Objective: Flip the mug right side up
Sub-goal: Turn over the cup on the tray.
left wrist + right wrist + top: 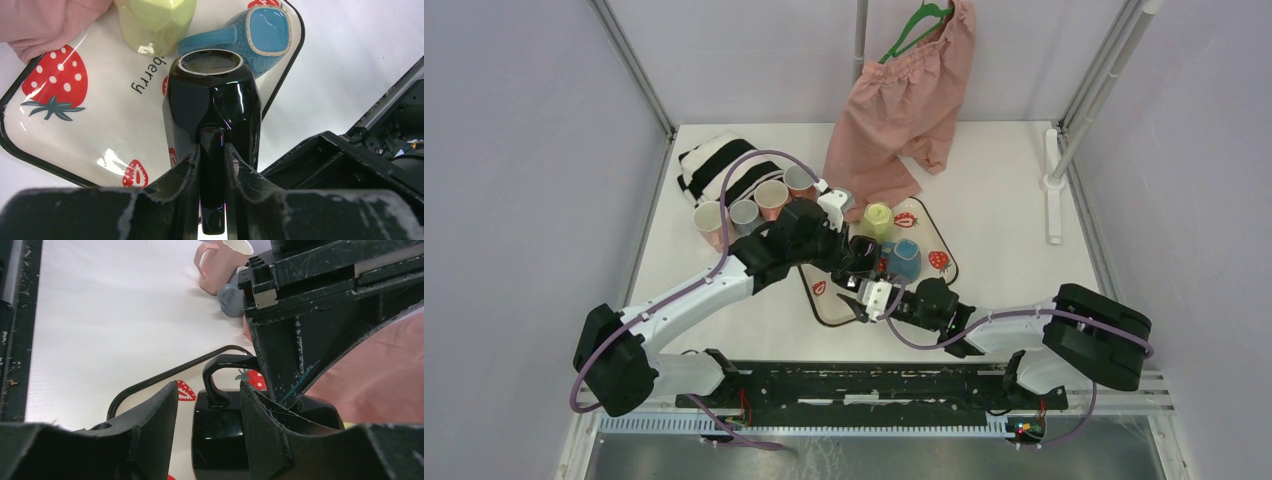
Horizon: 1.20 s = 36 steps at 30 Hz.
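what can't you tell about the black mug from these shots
- Top view: mug partly hidden under the left gripper.
- Left wrist: tray lettering partly covered by the mug.
- Right wrist: mug's lower body cut off by the bottom edge; right gripper's contact with it unclear.

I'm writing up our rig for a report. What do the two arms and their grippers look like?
The left arm and right arm have white links, black joints, looping purple cables. The left gripper and right gripper have black, scuffed, wedge-shaped fingers.
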Tool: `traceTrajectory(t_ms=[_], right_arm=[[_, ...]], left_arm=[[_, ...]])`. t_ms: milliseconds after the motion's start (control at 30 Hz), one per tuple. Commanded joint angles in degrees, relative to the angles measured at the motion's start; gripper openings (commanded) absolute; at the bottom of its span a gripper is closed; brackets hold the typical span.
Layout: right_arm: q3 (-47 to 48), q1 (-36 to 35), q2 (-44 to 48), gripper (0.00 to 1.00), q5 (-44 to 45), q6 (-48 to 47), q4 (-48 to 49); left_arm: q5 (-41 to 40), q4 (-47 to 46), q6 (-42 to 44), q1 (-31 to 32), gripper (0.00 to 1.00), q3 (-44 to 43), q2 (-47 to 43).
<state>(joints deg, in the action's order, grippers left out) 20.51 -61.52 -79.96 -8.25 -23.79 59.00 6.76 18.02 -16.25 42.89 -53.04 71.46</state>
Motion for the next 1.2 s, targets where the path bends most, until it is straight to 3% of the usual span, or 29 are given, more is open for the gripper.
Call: traceTrajectory(t_ms=[0,433,833,1000,1067,1167], right_arm=[[3.24,-0.70,-2.48,0.54,3.39,-3.29,3.58],[6.71,-1.38,-8.24,0.44,7.81,-6.24,3.96],[7.37,-1.69,-10.15,0.19,12.25,-6.96,5.50],[6.85,-1.70,-9.11,0.00,12.50,-6.71,5.60],[6.42,-1.78,-8.16,0.00,12.23,-6.25,5.49],[5.45,-1.71,-6.15,0.00,11.96,-5.28,5.56]], left_arm=[[2.16,-6.33,-2.45,0.35,0.02,-1.45,-2.81],[2.41,-6.24,-2.56,0.35,0.02,-1.70,-2.97],[2.07,-6.10,-2.47,0.35,0.02,-1.46,-3.55],[1.93,-5.98,-2.23,0.35,0.02,-1.46,-3.82],[1.76,-5.98,-2.14,0.35,0.08,-1.38,-4.15],[1.45,-5.98,-2.17,0.35,0.26,-1.28,-4.80]])
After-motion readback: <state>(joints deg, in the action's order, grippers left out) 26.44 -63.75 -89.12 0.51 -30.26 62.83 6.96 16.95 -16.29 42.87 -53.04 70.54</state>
